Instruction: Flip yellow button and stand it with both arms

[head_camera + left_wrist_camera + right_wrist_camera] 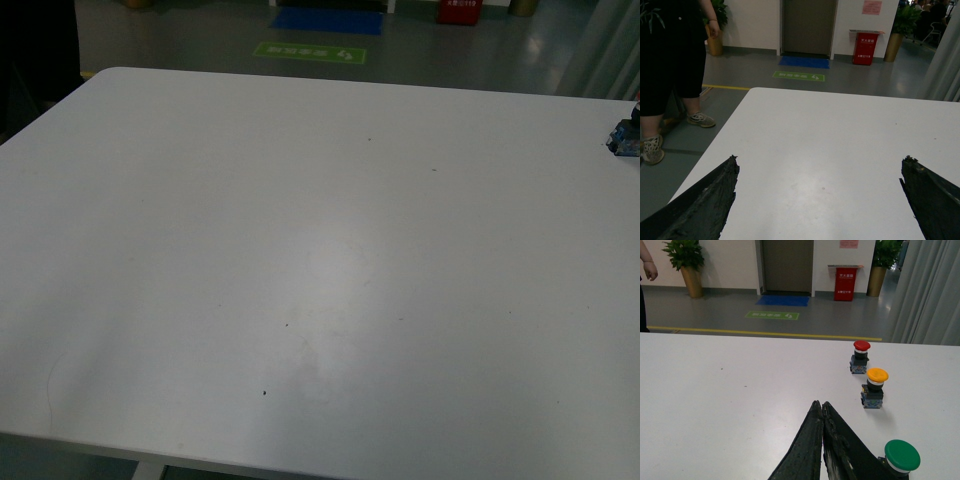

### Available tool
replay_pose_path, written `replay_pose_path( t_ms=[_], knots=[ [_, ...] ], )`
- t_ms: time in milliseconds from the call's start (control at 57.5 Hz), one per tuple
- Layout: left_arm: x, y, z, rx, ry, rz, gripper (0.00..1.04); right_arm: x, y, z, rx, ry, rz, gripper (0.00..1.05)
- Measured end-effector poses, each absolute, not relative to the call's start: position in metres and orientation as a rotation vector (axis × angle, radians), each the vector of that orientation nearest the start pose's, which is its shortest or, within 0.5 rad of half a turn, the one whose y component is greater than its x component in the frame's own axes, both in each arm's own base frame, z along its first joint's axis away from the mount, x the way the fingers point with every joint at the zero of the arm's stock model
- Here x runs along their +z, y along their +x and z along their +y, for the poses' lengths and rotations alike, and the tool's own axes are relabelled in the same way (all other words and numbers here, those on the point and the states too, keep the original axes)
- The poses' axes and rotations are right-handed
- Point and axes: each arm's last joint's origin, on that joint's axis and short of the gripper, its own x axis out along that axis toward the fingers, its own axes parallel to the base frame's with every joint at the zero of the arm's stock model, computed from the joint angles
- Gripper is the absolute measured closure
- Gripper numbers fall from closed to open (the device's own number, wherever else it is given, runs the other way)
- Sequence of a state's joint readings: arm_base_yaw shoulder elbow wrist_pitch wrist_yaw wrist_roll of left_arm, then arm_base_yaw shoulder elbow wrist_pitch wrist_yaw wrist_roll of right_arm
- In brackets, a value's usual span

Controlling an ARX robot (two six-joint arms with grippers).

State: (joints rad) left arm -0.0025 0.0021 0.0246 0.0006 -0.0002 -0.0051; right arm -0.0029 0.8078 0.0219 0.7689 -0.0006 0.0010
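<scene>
Right wrist view shows the right gripper [818,407] with its tapered, rough black fingers pressed together, holding nothing; beyond its tips the yellow button [874,388] stands upright on the smooth white table [730,385], round orange-yellow cap over a black collar and blocky blue-black base; a red-capped switch [860,356] stands just past it, a green-capped switch [901,457] close beside the fingers; the left gripper [819,165] is spread wide over bare tabletop, empty, its matte black fingers wedge-shaped.
</scene>
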Motion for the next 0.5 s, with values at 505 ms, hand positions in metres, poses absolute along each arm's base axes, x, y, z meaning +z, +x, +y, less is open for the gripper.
replay_pose_path(
  t_ms=[505],
  knots=[
    [0.172, 0.096, 0.0, -0.002, -0.005, -0.023, 0.07, 0.167, 0.127, 0.0, -0.002, 0.001, -0.002, 1.01]
  ],
)
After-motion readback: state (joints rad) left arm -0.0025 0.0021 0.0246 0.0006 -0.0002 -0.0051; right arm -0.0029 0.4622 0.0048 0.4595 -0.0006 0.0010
